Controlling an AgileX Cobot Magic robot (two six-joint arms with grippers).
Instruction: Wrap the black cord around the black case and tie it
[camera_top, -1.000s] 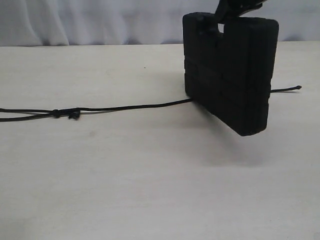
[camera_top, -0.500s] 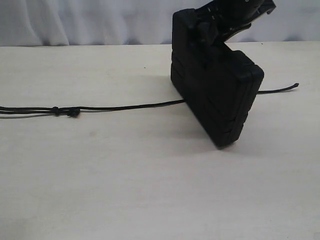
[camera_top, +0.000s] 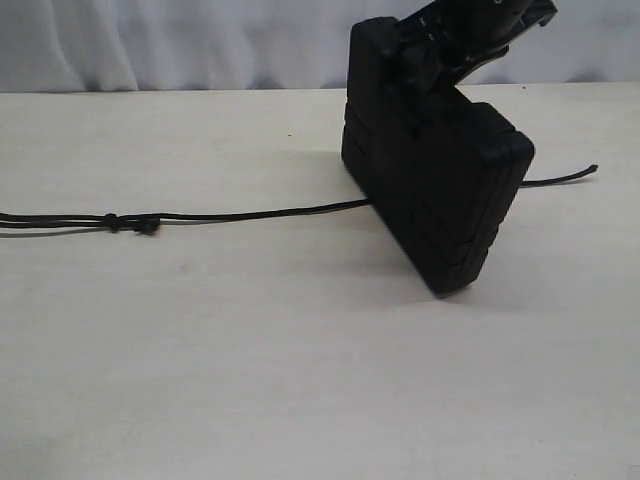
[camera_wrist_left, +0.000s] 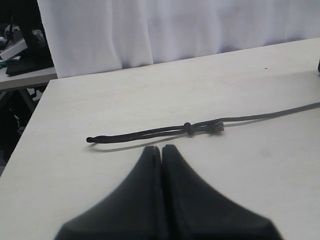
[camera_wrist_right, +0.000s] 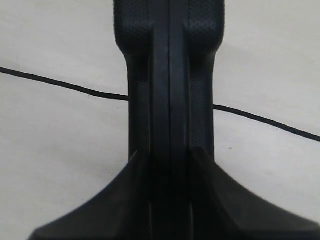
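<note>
Right gripper (camera_wrist_right: 170, 155) clamps the flat ribbed black hard-plastic case (camera_top: 430, 180), held tilted with the thin black braided cord (camera_top: 250, 214) running under it: still the positioning step. Left gripper (camera_wrist_left: 162, 150) is closed on nothing; next it likely needs to pick up the knotted cord end for wrap 1.

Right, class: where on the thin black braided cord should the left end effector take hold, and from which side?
Probably the doubled loop stretch of the thin black braided cord, beside its small knots, coming down from above. It lies flat on the pale table, clear of the black ribbed plastic case, and the knots would check slipping. The left end effector is shut, so open first.
</note>
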